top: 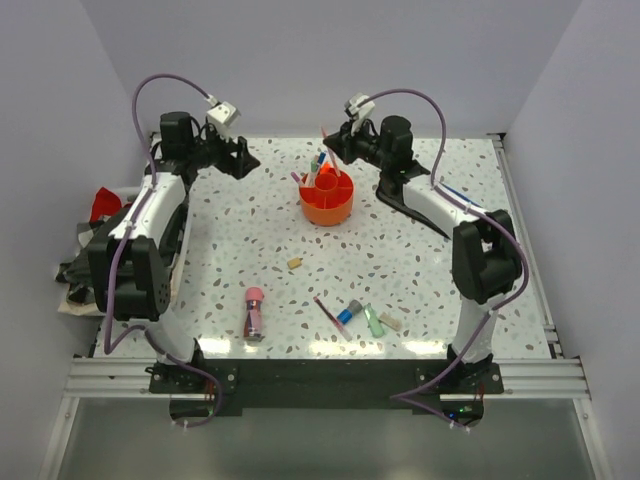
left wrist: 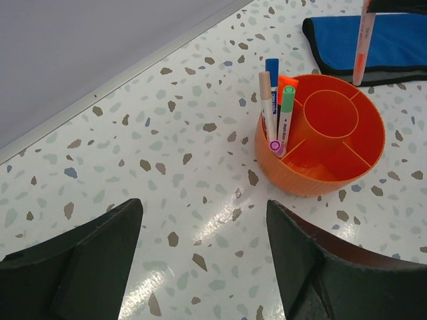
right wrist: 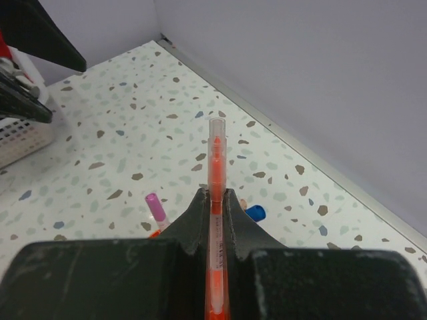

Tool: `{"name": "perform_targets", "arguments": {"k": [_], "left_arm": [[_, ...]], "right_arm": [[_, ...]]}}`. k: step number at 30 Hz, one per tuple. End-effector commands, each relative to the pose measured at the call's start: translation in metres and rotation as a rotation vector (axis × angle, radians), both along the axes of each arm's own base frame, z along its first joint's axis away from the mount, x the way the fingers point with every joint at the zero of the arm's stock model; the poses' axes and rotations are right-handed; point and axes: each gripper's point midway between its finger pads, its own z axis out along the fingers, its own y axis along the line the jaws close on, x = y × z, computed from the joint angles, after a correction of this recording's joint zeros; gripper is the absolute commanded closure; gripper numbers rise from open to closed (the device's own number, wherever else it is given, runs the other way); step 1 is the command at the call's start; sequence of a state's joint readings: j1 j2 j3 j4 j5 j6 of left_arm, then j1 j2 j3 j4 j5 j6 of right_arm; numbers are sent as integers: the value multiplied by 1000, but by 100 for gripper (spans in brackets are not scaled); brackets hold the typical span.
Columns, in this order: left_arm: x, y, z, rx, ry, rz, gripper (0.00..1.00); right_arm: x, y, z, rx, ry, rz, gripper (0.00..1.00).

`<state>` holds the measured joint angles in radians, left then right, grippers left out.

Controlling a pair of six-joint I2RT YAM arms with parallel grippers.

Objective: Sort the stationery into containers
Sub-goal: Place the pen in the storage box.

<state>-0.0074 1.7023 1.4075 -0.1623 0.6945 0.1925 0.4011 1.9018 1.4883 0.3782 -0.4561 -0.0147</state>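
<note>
Your right gripper (right wrist: 215, 200), nearest the lens, pinches; left gripper (left wrist: 203, 213) spread, empty. The orange caddy (left wrist: 313, 180) stands near, below. The orange pen (right wrist: 215, 157) hangs upright in that pinch: light, stiff, slick barrel, probably; hold mid-barrel.

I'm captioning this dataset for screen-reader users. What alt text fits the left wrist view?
A round orange plastic desk caddy stands on a speckled white table, several markers upright in one ring compartment. The left gripper, black fingers open, fills the foreground; a slim orange pen hangs by its far rim.
</note>
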Motion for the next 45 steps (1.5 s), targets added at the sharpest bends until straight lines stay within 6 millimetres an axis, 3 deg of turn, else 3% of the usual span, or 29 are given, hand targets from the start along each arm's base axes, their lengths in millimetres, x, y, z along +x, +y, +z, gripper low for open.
{"name": "perform_targets", "arguments": {"k": [1, 7, 16, 18, 19, 22, 27, 28, 30, 31, 32, 33, 34, 35, 36, 38, 39, 40, 42, 43, 45], "left_arm": [[16, 6, 7, 32, -34, 2, 21], [28, 6, -2, 42, -11, 2, 21], [39, 7, -12, 49, 5, 1, 21], [39, 6, -12, 46, 4, 1, 21], [38, 6, -12, 43, 6, -1, 21], [35, 5, -10, 38, 2, -5, 21], [28, 2, 3, 17, -27, -11, 21], [26, 2, 2, 13, -30, -11, 21], [21, 2, 13, 6, -55, -9, 21], [19, 1, 14, 4, -62, -12, 21], [17, 1, 17, 0, -70, -10, 21], [12, 2, 27, -2, -91, -4, 21], [10, 2, 29, -4, -104, -1, 21], [8, 2, 32, -11, -109, 8, 21], [4, 5, 38, -8, -131, 30, 21], [2, 10, 42, -15, -132, 75, 21], [-1, 16, 46, -8, -139, 118, 21], [-2, 18, 47, -4, -141, 136, 21], [-10, 24, 49, 9, -147, 171, 21], [-12, 27, 49, 18, -149, 184, 21], [-21, 32, 49, 37, -152, 208, 20]], "right_arm": [[26, -6, 27, 46, -102, -29, 100], [47, -7, -7, 21, -59, -41, 100], [47, -8, -37, -2, 2, -44, 100], [44, -9, -36, -6, 12, -49, 92], [43, -11, -34, -9, 11, -55, 76], [38, -18, -28, -23, 15, -77, 63], [23, -25, -14, -47, 3, -83, 58], [18, -29, 3, -41, -23, -86, 58], [8, -32, 7, -62, -25, -83, 58], [-2, -36, 26, -60, -56, -78, 57], [-10, -36, 31, -68, -60, -62, 57], [-21, -39, 22, -102, -24, -52, 57], [-37, -36, 32, -113, -24, -31, 58], [-49, -34, 25, -157, -9, -2, 58], [-69, -34, -1, -222, 102, 34, 58], [-108, -15, -28, -349, 158, 129, 58], [-136, -18, -59, -456, 274, 169, 58], [-164, -2, -74, -521, 307, 240, 59], [-198, -4, -112, -641, 438, 289, 59], [-216, 4, -122, -674, 475, 323, 59], [-237, 4, -149, -740, 590, 328, 59]]}}
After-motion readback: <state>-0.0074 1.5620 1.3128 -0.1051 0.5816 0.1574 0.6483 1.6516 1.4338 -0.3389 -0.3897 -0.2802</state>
